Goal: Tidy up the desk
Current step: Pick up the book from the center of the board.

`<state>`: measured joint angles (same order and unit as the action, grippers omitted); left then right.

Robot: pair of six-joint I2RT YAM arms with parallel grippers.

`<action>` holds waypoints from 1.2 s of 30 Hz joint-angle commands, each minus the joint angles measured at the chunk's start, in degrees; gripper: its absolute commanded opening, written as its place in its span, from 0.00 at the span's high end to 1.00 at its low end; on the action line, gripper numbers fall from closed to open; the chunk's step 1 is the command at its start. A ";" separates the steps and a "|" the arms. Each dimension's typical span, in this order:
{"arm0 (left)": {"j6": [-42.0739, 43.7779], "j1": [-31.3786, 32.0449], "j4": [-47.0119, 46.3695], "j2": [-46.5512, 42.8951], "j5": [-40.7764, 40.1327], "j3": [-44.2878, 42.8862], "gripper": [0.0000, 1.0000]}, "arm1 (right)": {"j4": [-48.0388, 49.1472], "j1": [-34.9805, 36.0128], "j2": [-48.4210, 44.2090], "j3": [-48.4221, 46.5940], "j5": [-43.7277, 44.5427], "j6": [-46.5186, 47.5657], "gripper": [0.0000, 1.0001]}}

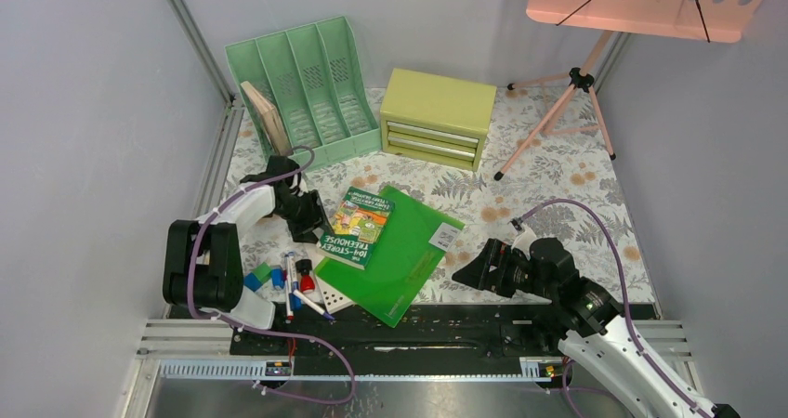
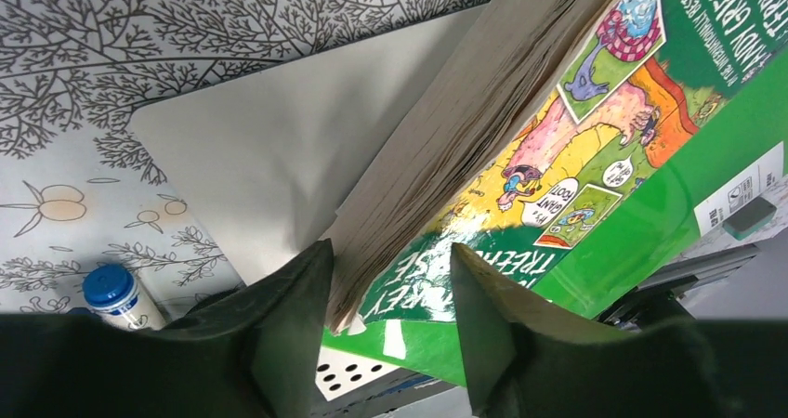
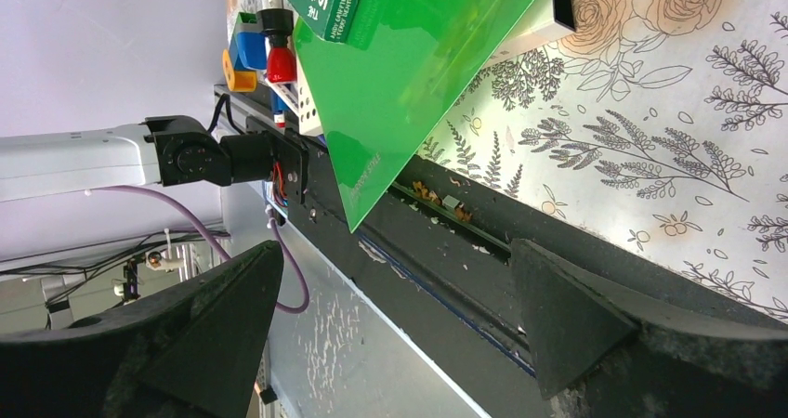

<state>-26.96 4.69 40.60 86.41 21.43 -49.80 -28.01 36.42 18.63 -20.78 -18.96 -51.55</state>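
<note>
Jaws of the left gripper (image 2: 390, 260) straddle the book (image 2: 595, 130) at its page edge, can't tell if they're biting. Right gripper (image 3: 395, 260) gapes empty. Book's on a folder (image 1: 409, 260) near the desk's (image 1: 558, 172) near edge. I'd pinch deep so the pages don't fan.

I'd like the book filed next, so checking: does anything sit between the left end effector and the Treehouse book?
Nothing visible does. The left end effector straddles the book at its corner, one finger at the page edge, the other over the cover, nothing else between them. Whether it grips yet is unclear.
</note>
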 commanded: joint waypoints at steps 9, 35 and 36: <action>-0.71 3.93 -4.85 -4.22 3.10 2.01 0.83 | 1.36 -0.09 -0.26 1.25 0.86 -1.41 0.01; -11.83 25.73 -10.98 -14.22 2.00 6.09 1.00 | 1.67 -0.02 -0.66 3.37 1.57 -1.54 0.00; -11.99 26.40 -10.94 -14.63 1.79 5.92 1.00 | 1.72 -0.05 -0.59 3.37 1.56 -1.54 0.01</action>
<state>-37.08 28.49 31.33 74.48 22.87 -43.44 -27.73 36.42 18.35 -17.37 -18.85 -52.80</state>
